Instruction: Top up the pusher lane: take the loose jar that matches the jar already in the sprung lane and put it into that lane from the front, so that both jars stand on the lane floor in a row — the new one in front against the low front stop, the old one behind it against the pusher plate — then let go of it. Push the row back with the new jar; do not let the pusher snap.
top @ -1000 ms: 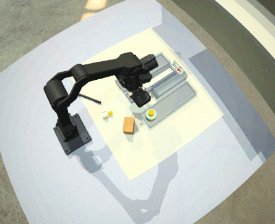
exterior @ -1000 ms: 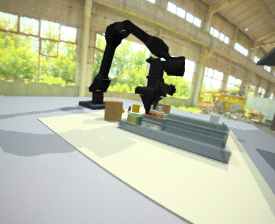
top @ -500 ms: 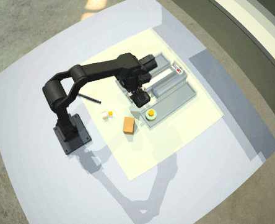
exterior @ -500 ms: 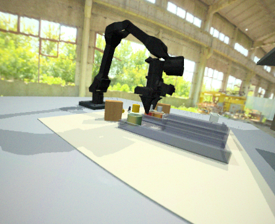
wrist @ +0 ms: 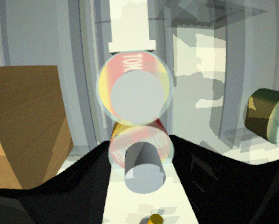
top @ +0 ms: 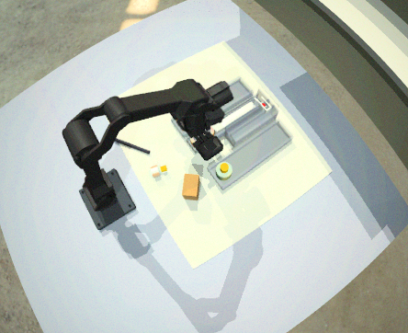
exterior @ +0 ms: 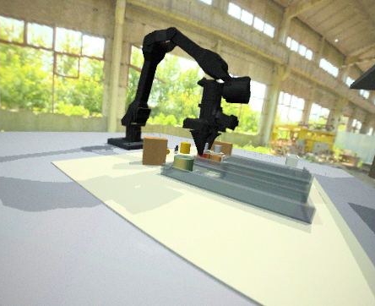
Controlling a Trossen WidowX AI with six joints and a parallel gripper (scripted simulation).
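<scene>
The jar with a red and yellow label and grey lid [wrist: 136, 95] [exterior: 217, 149] stands in the sprung lane, its back against the white pusher plate [wrist: 132, 46]. A matching jar [wrist: 142, 150] [exterior: 203, 155] is directly in front of it and appears to touch it. My gripper [wrist: 139, 143] [exterior: 201, 153] is shut on this front jar, one finger at each side, low at the lane's front. The white pusher strip [top: 241, 115] runs back along the lane. The front stop and the front jar's base are hidden, so I cannot tell whether it rests on the floor. In the top view the arm hides both jars.
A green jar with a yellow lid [top: 224, 170] [exterior: 183, 162] [wrist: 265, 115] stands in the right lane's front. A brown block [wrist: 25, 125] [exterior: 223, 147] is left of my fingers. Another block [top: 191, 186] [exterior: 154, 150], a small orange-capped jar [top: 156, 171] and a black rod [top: 133, 146] lie forward.
</scene>
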